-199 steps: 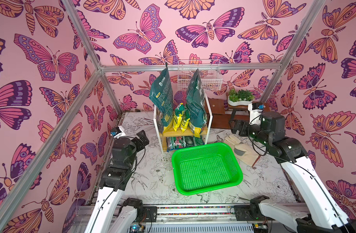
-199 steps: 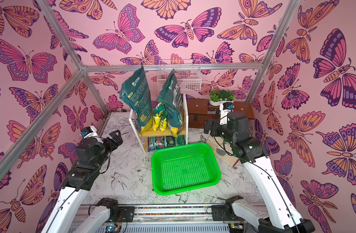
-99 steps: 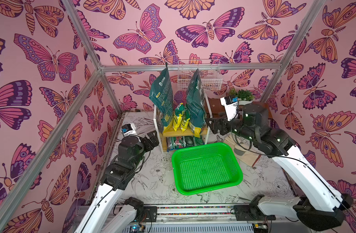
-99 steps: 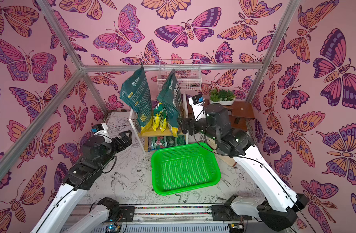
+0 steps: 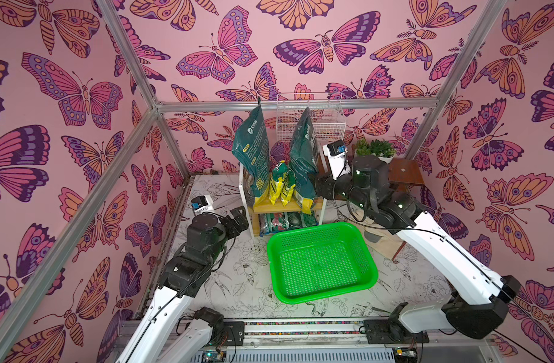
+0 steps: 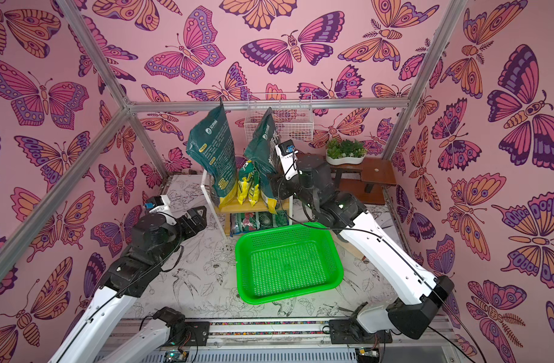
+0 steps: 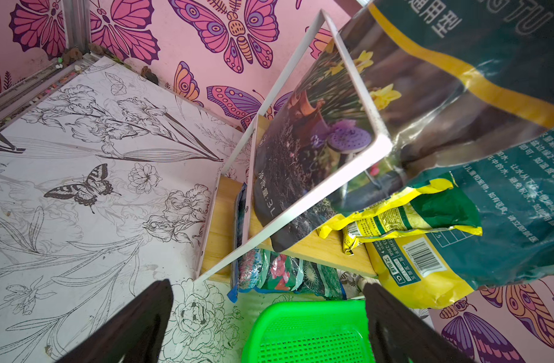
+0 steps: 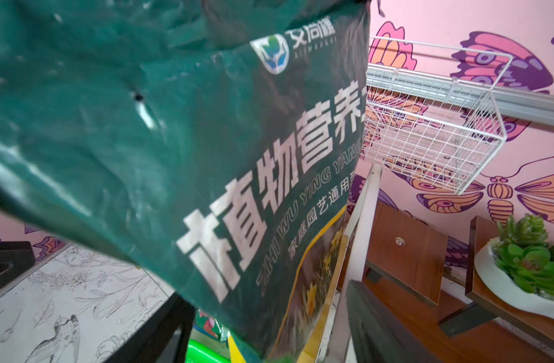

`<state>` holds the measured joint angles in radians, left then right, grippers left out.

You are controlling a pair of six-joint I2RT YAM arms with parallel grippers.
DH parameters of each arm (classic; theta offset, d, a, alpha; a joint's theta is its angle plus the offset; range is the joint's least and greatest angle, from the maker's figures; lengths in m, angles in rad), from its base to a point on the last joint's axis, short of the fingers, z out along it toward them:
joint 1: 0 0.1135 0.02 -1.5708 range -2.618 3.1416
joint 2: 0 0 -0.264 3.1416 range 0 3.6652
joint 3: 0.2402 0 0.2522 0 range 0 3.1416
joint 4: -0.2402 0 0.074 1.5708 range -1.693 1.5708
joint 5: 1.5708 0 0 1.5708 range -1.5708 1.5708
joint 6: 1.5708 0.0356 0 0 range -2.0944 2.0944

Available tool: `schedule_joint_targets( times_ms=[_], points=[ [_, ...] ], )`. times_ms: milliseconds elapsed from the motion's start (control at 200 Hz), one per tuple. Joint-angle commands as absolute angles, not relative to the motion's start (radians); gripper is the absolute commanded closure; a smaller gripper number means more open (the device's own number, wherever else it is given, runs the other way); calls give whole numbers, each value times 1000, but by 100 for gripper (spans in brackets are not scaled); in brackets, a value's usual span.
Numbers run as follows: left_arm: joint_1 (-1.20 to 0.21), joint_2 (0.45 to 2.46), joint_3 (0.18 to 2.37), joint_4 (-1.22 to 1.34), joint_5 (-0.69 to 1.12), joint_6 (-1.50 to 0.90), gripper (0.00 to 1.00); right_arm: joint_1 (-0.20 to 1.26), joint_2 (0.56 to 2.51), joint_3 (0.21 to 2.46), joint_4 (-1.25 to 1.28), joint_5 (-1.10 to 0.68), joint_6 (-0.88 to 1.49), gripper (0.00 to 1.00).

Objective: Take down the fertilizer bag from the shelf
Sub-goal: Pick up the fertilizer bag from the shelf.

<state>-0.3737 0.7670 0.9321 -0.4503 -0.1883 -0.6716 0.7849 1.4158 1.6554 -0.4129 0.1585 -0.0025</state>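
Shelf (image 5: 285, 206): thin white frame, two pale wooden boards, just above centre in both top views, behind the green basket (image 5: 313, 227). Fertilizer bag (image 5: 302, 163): tall, dark green, creased, with a white logo, white Chinese lettering and a yellow band above a flower photo. It stands on the upper board's right end, right of a matching bag (image 5: 253, 157) and small yellow packets (image 5: 282, 185). Right gripper (image 8: 266, 292): jaws apart, one each side of this bag's lower part, contact unclear. Left gripper (image 7: 266, 284): spread wide, holding nothing, left of the shelf.
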Motion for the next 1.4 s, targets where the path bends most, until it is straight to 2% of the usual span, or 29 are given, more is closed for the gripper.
schedule_joint_targets(
  times_ms=[0, 351, 596, 671, 716, 1067, 1397],
  points=[
    [-377, 757, 914, -466, -206, -674, 0, 794, 1433, 1674, -344, 199, -36, 26],
    [-377, 738, 893, -466, -206, -678, 0, 794, 1489, 1671, -278, 263, -48, 49],
    [-377, 732, 884, -466, -206, -682, 0, 794, 1491, 1667, -258, 270, -42, 87],
    [-377, 733, 884, -466, -204, -681, 0, 793, 1490, 1669, -253, 271, -37, 93],
    [-377, 731, 884, -465, -204, -681, 0, 793, 1489, 1672, -250, 270, -36, 100],
    [-377, 728, 877, -466, -207, -680, 0, 794, 1494, 1721, -235, 261, -43, 100],
    [-377, 731, 876, -466, -207, -677, 0, 793, 1520, 1895, -241, 225, -83, 100]
  ],
)
